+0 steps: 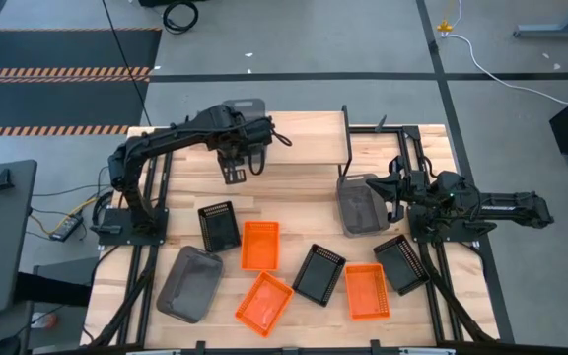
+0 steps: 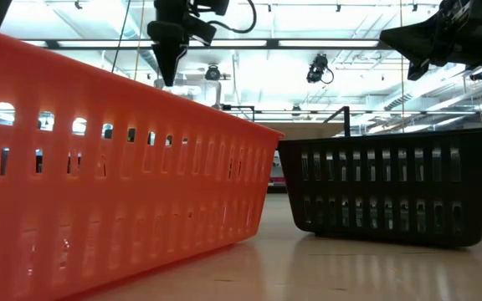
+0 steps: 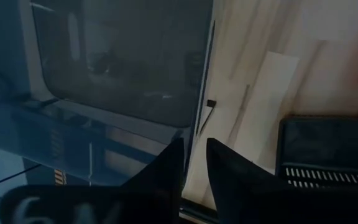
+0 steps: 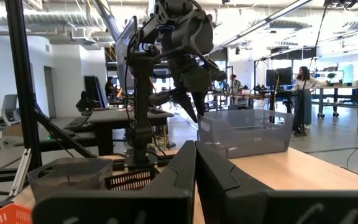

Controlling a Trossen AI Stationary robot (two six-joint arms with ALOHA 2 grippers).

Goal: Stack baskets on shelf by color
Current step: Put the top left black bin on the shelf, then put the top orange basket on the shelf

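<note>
Nearest camera, front of wood-plank bench (image 1: pixel 294 197): three bright orange slotted plastic baskets (image 1: pixel 260 246), three black perforated baskets (image 1: pixel 319 273), one grey basket (image 1: pixel 190 284), all loose, unsorted. Mid-bench: second grey basket (image 1: pixel 361 205) beside right tool (image 1: pixel 390 187), fingers together, empty. Far edge: left tool (image 1: pixel 237 170), fingers nearly together, empty, above light wooden shelf (image 1: pixel 304 138); third grey basket (image 4: pixel 244 130) on it, likely starting grey stack.

Bright overhead strip lights — even, soft shadows
Ceiling lights are glaring in the low view — the left wrist view is showing dim, bluish and blurred
</note>
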